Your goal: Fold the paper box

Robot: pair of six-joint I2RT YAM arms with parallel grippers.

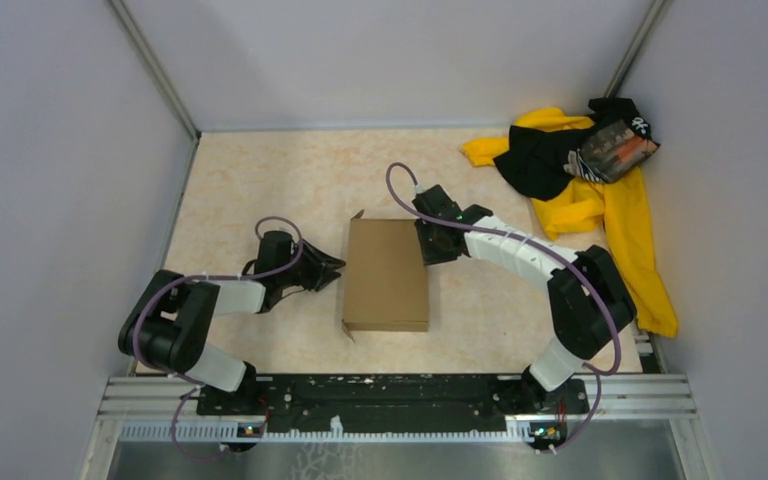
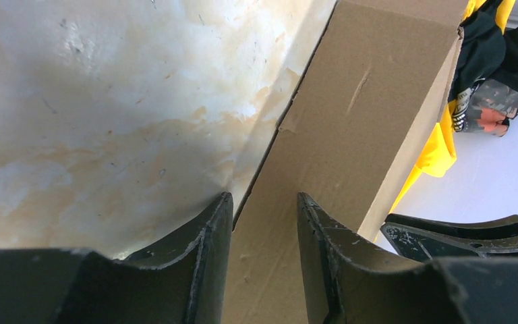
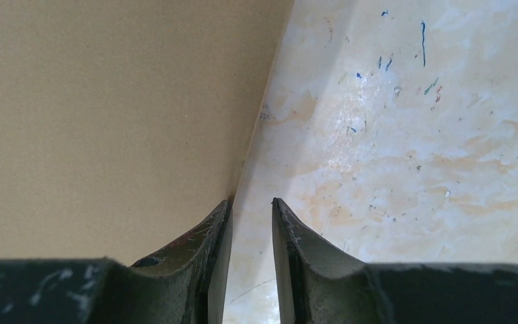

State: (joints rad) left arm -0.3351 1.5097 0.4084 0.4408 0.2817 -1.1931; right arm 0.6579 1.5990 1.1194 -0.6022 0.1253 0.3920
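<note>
The paper box [image 1: 386, 275] is a plain brown, shallow rectangular box in the middle of the table. My left gripper [image 1: 336, 270] is at the box's left side. In the left wrist view its jaws [image 2: 264, 197] stand apart with the box's side wall [image 2: 351, 121] right in front of them and nothing held. My right gripper [image 1: 428, 246] is at the box's right side near its far end. In the right wrist view its jaws [image 3: 251, 200] stand a little apart over bare table, the left finger [image 3: 209, 236] against the box wall [image 3: 108, 115].
A yellow-and-black cloth pile [image 1: 580, 170] lies at the back right, also seen in the left wrist view [image 2: 485, 88]. Grey walls close the table on the left, back and right. The arm bases sit on the rail [image 1: 390, 395] at the near edge.
</note>
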